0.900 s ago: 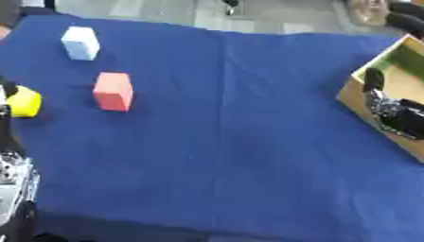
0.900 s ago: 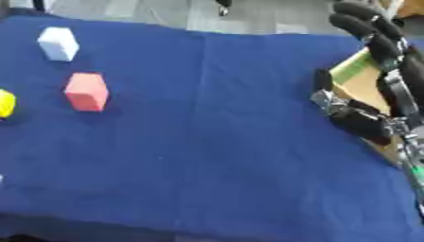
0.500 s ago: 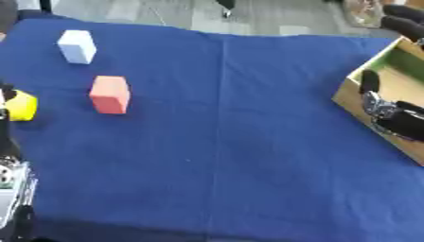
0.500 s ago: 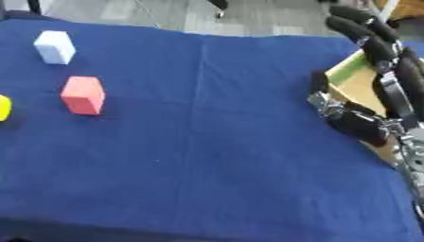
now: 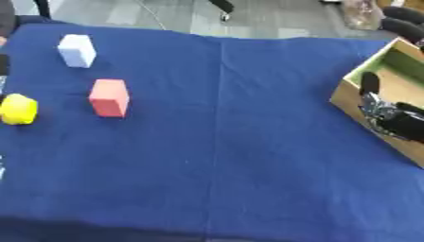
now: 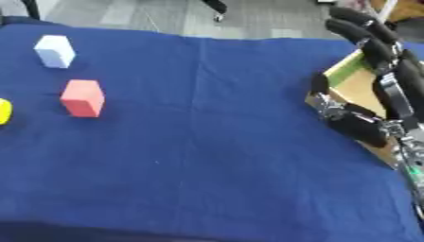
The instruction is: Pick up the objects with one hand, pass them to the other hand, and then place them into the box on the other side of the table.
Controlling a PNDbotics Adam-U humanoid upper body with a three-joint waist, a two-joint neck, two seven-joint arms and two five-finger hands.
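Observation:
Three things lie on the blue cloth at the left: a white block point(image 5: 77, 50) at the back, a red block point(image 5: 109, 97) nearer the middle, and a small yellow object point(image 5: 18, 109) by the left edge. A cardboard box point(image 5: 352, 92) stands at the right edge. Over that box hangs my right hand point(image 6: 396, 87), open, with straight fingers pointing away and the thumb point(image 6: 357, 126) low over the near wall; nothing is in it. Only a dark sliver of my left hand point(image 5: 3, 65) shows at the left border, just above the yellow object.
The blue cloth point(image 5: 224, 142) covers the whole table, with a fold line down its middle. Grey floor shows beyond the far edge. The near table edge runs along the bottom of the views.
My left arm, seen earlier in the lower left corner, has slipped almost wholly out of view. The right hand stays over the box. The blocks have not moved.

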